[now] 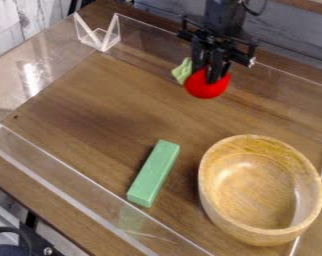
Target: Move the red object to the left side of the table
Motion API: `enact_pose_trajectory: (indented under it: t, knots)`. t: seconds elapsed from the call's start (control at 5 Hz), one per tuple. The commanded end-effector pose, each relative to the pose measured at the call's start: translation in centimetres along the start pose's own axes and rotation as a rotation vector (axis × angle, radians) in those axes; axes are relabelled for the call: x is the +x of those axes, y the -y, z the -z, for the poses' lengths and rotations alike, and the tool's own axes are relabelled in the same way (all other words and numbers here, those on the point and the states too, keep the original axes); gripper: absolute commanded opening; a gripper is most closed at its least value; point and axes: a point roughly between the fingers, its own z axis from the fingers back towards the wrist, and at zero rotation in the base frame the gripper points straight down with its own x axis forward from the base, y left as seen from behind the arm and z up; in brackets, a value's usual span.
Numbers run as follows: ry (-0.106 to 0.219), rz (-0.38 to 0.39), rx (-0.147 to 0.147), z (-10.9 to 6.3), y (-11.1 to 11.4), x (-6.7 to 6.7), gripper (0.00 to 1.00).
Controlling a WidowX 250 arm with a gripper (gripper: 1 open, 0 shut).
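**Red object held aloft near the far edge**

The gripper (213, 76) points straight down, its jaws clamped on the red object (205, 86) — the fruit hangs above the surface (97, 120), toward the far edge. A green block (154, 172) lies near the front edge; a wooden bowl (261, 189) sits in the front right corner.

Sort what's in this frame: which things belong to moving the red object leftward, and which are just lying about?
Part of the job:
- red object, held in the gripper
- table, whose left side is the goal

Just lying about:
- green block
- wooden bowl
- clear stand at the back corner
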Motion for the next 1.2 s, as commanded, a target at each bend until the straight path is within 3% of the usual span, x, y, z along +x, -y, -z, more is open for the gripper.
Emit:
enact_pose_trajectory:
  t: [0.0,0.2,0.6,1.0]
  knots:
    - [0.083,-0.043,-0.006,-2.1,-1.1,1.4,0.0]
    - [0.093,-0.062,-0.019,-1.7,-0.8,2.6,0.0]
    - [0.118,-0.123,-0.043,-2.6,0.6,1.8,0.0]
    - [0.144,-0.051,-0.066,-5.5,0.2,1.8,0.0]
